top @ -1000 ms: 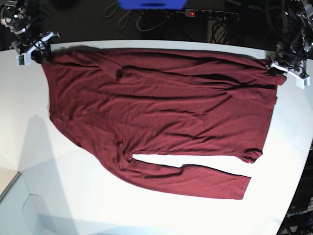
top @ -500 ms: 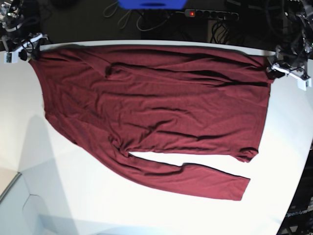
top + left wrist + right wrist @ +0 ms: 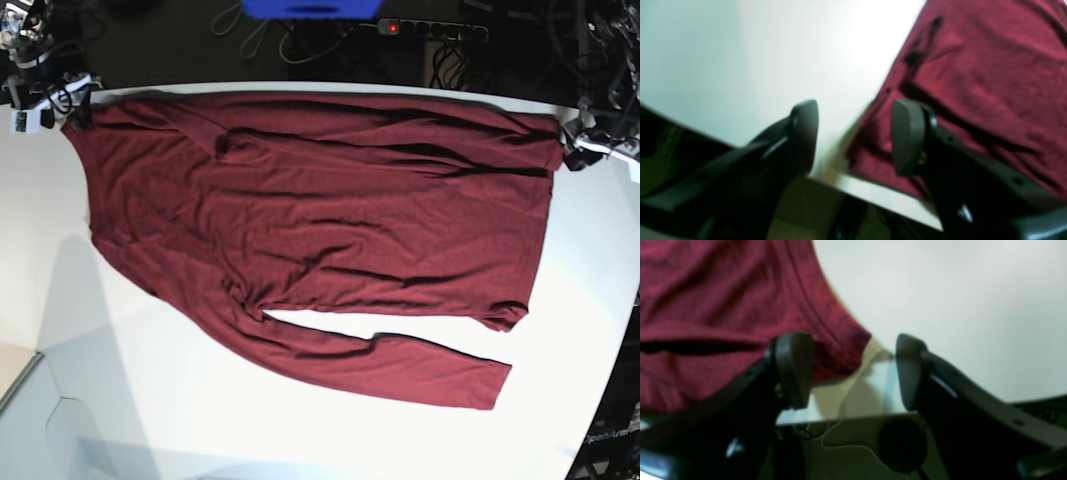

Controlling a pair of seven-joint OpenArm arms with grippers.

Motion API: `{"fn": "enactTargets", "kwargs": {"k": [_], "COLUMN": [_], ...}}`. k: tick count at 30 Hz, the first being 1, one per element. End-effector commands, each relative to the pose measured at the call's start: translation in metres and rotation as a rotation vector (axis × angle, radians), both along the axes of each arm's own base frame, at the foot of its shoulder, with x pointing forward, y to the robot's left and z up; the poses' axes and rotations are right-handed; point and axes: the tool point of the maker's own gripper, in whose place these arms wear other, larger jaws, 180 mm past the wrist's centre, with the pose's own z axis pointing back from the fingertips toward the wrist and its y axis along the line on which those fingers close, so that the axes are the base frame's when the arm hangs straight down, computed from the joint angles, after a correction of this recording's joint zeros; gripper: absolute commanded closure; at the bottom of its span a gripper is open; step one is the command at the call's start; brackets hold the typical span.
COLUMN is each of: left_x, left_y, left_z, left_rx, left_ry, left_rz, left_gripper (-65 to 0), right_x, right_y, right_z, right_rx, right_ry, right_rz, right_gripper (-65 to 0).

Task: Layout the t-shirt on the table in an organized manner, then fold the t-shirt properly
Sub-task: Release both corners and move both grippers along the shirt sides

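Maroon fabric of the t-shirt lies spread across the white table, its long upper edge running along the table's far rim and one sleeve extending along the near side, separated from the body by a narrow wedge of bare tabletop. Creases cross the body; the cloth is not fully flat.

Left gripper: fingers spread wide, nothing between them. The t-shirt corner lies on the table below the gap, near the table edge. In the base view this gripper sits at the shirt's far right corner.

Right gripper: fingers likewise spread wide and empty. The hemmed shirt corner lies below, beside the left-hand finger of that view. In the base view this gripper sits at the shirt's far left corner.
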Motion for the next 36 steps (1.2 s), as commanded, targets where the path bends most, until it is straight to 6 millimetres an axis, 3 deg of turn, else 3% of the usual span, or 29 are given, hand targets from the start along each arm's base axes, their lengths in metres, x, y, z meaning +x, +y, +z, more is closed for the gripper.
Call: {"fn": "enactTargets", "kwargs": {"k": [1, 6, 12, 17, 21, 27, 31, 36], "left_x": [0.008, 0.019, 0.041, 0.080, 0.116, 0.187, 0.237, 0.276], "left_y": [0.006, 0.005, 0.029, 0.033, 0.032, 0.031, 0.004, -0.026], "left_z": [0.015, 0.032, 0.062, 0.098, 0.113, 0.085, 0.071, 0.051], "left_rx": [0.031, 0.053, 0.075, 0.084, 0.036, -0.008, 0.069, 0.168], "left_ry": [-0.040, -0.089, -0.197, -0.330, -0.408, -0.380, -0.373, -0.350], "left_rz": [-0.010, -0.022, 0.054, 0.071, 0.085, 0.111, 0.029, -0.080], "left_gripper": [-33.7, -33.7, -33.8, -33.8, -33.8, -33.8, -33.8, -33.8], "right_x": [0.008, 0.011, 0.023, 0.042, 0.073, 0.130, 0.156, 0.173], "right_y": [-0.007, -0.008, -0.035, -0.052, -0.041, 0.003, 0.029, 0.049], "right_z": [0.014, 0.016, 0.037, 0.057, 0.068, 0.082, 0.089, 0.083], "right_rx": [-0.023, -0.024, -0.053, -0.072, -0.053, -0.008, 0.010, -0.068], "right_ry": [-0.050, -0.063, -0.148, -0.225, -0.286, -0.356, -0.388, -0.345], "right_rz": [0.002, 0.001, -0.099, -0.144, -0.104, 0.058, 0.130, 0.206], "right_gripper": [-41.4, -42.7, -42.7, -42.7, -42.7, -44.7, -44.7, -44.7]}}
